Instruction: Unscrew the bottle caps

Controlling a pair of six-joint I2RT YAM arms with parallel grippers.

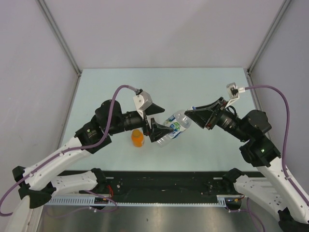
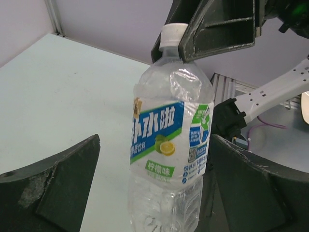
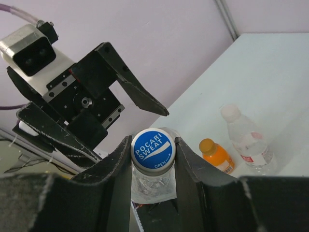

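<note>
1. Presently, blue-label bottle (image 2: 166,140): tilted between the two grippers, its cap end toward the right arm.
2. Blue cap (image 3: 152,151): on that bottle's neck, pinched from both sides by the right gripper (image 3: 152,141).
3. Left gripper (image 1: 160,122): fingers spread around that bottle's lower body.
4. Orange bottle (image 3: 217,155) and red-label bottle (image 3: 248,145): upright, capped, side by side near that bottle.

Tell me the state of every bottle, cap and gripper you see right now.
blue-label bottle: capped, tilted.
blue cap: on its bottle, clamped.
orange bottle: upright, capped.
red-label bottle: upright, capped.
left gripper: open around the blue-label bottle.
right gripper: shut on the blue cap.
</note>
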